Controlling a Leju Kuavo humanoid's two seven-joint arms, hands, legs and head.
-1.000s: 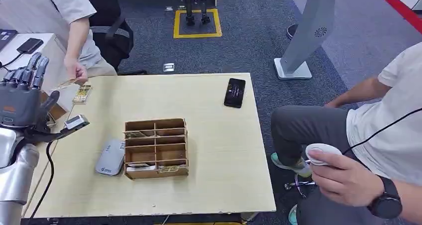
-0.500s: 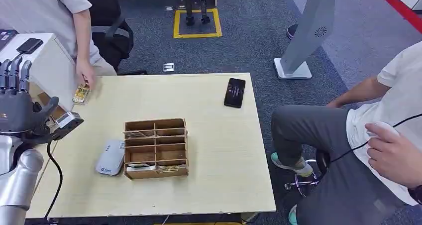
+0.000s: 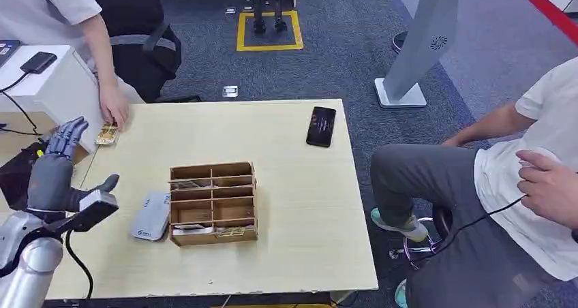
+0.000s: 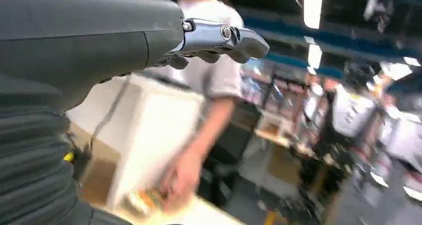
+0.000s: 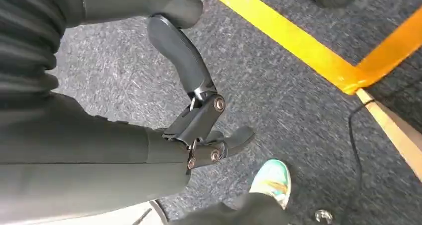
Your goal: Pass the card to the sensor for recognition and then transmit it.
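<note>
A small stack of cards (image 3: 105, 134) lies at the table's far left corner, and a standing person's hand (image 3: 114, 110) rests at its far end. My left hand (image 3: 54, 175) hovers at the table's left edge, nearer to me than the cards, fingers spread and holding nothing. The left wrist view shows its fingers (image 4: 219, 38) stretched out, with the person's hand and the blurred cards (image 4: 144, 202) beyond. A grey-white card sensor (image 3: 151, 214) lies flat left of a wooden compartment box (image 3: 213, 202). My right hand (image 5: 199, 120) hangs over the carpet, holding nothing.
A black phone (image 3: 321, 126) lies at the far right of the pale wooden table (image 3: 300, 185). A seated person (image 3: 531, 185) is close to the table's right side. A white side table (image 3: 48, 83) with cables stands left of the table.
My left hand has come down from a raised, fingers-up pose to the table's left edge. The standing person's hand lowered onto the card stack. The seated person's hand drew back to the right.
</note>
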